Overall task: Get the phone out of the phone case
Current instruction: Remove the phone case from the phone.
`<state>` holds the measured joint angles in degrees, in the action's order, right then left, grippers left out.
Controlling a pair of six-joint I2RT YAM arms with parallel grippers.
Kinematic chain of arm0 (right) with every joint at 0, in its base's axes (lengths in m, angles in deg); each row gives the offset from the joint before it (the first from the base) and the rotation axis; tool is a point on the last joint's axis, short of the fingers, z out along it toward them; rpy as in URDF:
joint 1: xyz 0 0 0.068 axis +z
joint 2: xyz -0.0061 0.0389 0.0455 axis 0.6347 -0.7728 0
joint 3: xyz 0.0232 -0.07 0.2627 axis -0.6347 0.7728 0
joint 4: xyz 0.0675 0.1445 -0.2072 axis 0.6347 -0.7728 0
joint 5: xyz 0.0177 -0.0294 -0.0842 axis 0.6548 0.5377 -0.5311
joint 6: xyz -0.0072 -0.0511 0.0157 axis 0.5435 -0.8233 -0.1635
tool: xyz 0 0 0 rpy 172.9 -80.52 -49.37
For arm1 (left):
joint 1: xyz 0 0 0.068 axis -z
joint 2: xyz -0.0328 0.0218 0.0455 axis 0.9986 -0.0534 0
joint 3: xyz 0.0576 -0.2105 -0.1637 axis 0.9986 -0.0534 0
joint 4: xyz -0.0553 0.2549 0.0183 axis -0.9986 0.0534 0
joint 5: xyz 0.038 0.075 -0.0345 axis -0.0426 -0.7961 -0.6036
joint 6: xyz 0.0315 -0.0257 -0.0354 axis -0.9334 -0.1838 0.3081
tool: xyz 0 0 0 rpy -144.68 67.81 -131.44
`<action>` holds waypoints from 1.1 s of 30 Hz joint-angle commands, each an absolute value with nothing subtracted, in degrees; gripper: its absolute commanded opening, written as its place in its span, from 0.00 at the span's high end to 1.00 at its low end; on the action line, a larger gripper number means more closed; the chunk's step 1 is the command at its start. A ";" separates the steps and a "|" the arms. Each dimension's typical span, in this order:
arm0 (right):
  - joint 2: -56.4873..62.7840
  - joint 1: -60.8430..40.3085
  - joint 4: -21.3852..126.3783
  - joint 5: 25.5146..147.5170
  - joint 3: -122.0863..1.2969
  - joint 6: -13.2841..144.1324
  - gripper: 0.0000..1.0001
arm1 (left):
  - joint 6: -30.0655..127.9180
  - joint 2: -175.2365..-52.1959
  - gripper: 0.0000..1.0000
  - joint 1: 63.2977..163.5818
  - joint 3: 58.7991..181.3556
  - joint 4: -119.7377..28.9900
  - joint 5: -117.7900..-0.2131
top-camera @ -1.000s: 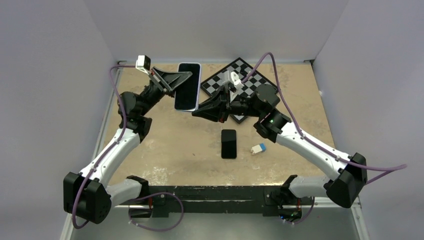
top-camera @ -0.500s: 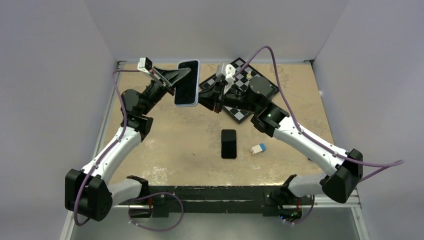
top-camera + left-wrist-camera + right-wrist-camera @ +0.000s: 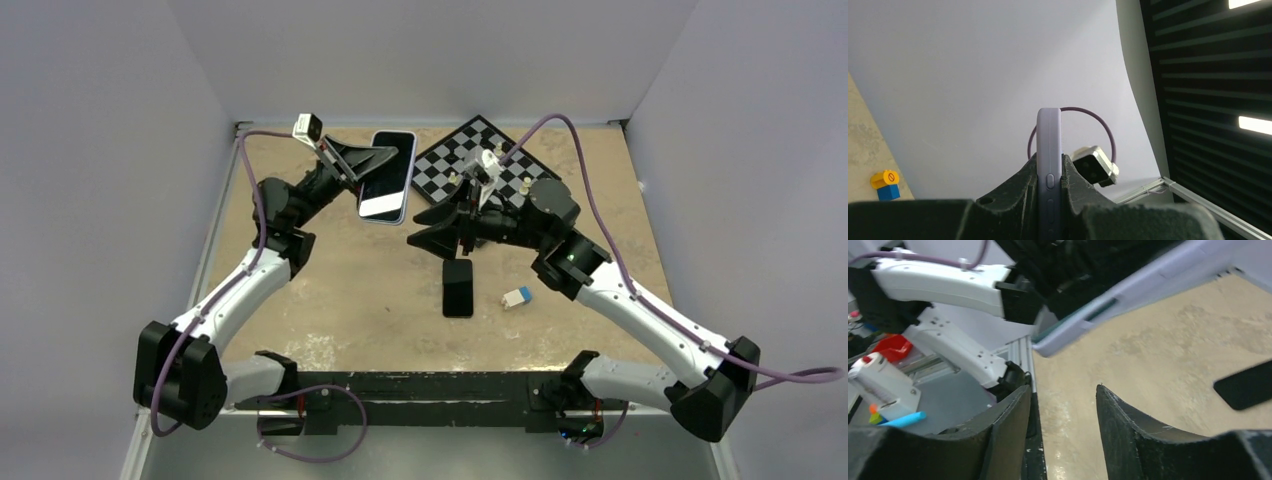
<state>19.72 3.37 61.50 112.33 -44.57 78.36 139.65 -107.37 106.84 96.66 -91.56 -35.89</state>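
A phone in a lavender case (image 3: 388,190) is held in the air over the back of the table, screen up and tilted. My left gripper (image 3: 383,163) is shut on its upper part. In the left wrist view the case's side edge (image 3: 1049,145) with its buttons stands clamped between the fingers (image 3: 1075,182). My right gripper (image 3: 414,230) is open and empty, just right of and below the case, apart from it. In the right wrist view the case (image 3: 1128,295) crosses above the open gripper (image 3: 1063,392).
A bare black phone (image 3: 458,287) lies flat mid-table, also showing in the right wrist view (image 3: 1245,385). A small blue-and-white block (image 3: 516,297) lies to its right. A chessboard (image 3: 448,158) with pieces is at the back. Grey walls enclose the table.
My left gripper has moved the cased phone right and tilted it flatter. My right gripper has drawn back from beside the case, down and toward the near side, and is opening.
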 commanded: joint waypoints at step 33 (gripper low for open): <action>12.53 2.01 77.02 123.90 -50.74 87.65 0.68 | 138.84 -103.45 1.00 106.63 99.54 -94.51 -34.45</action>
<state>13.25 2.30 74.85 123.41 -48.55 88.46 138.07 -105.73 106.56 96.66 -90.75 -34.40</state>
